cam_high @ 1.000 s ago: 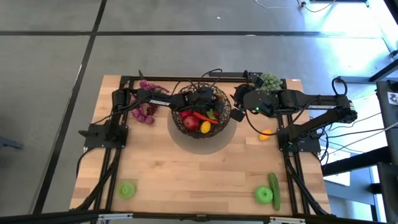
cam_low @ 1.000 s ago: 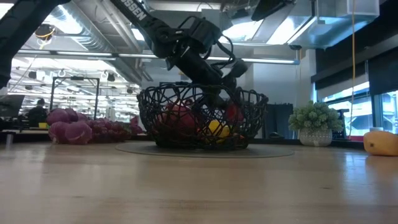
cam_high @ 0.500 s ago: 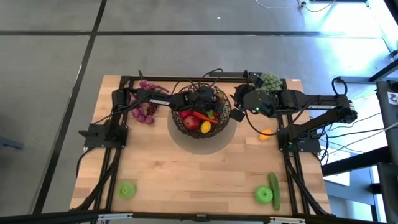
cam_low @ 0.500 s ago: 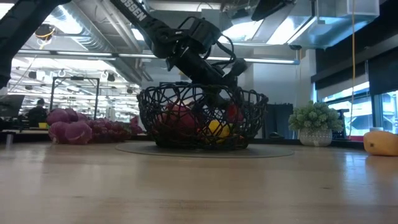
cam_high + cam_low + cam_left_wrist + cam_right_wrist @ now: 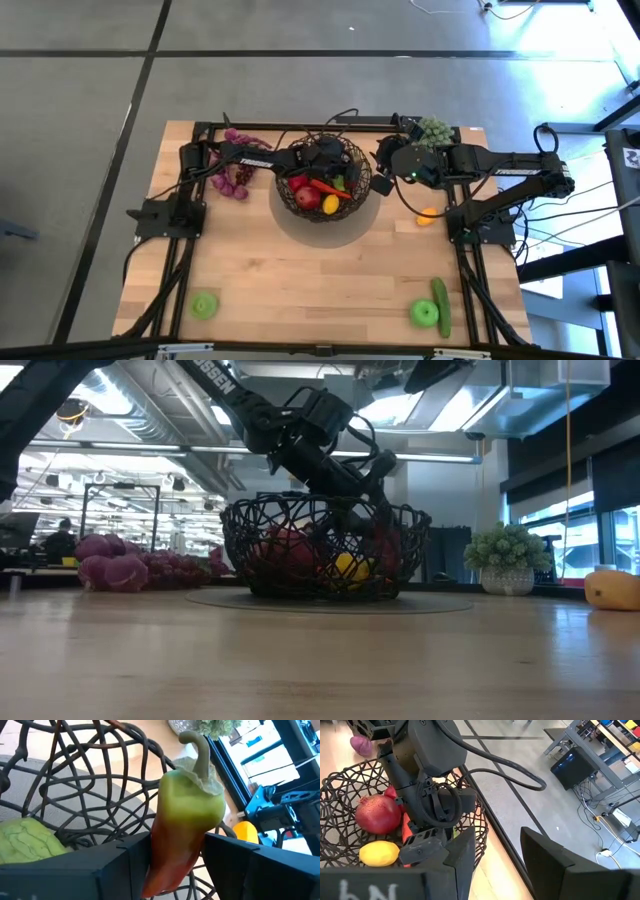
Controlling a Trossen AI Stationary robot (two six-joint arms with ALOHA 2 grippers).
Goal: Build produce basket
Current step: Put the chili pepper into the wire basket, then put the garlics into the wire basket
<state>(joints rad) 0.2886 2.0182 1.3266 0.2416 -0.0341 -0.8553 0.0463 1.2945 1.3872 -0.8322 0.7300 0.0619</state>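
Observation:
The dark wire basket (image 5: 322, 185) stands at the table's far middle on a round grey mat. In it lie a red apple (image 5: 379, 813), a yellow lemon (image 5: 379, 854) and a red chilli (image 5: 325, 187). My left gripper (image 5: 176, 845) reaches into the basket from the left and is shut on a pepper (image 5: 187, 815), green at the stalk and red below. My right gripper (image 5: 497, 845) hangs open just right of the basket's rim with nothing between its fingers. Purple grapes (image 5: 235, 175) lie on the table left of the basket. My left gripper pinches the pepper's red lower half (image 5: 167, 865) between its two fingers. The fingers come slanting down from the table's left side. The green stalk end (image 5: 197, 750) sticks out past the fingertips, inside the basket near its right wall (image 5: 400, 545). Whether the pepper rests on anything, I cannot tell.
A pale green bumpy cluster (image 5: 433, 130) stands at the far right. An orange piece (image 5: 427, 214) lies right of the basket. Near the front edge lie a green apple (image 5: 205, 304) at the left and a green apple (image 5: 424, 313) with a cucumber (image 5: 441, 305) at the right.
My left gripper has kept its place in the basket and opened slightly. The pepper's red shows a little farther toward the basket's right wall in the low view.

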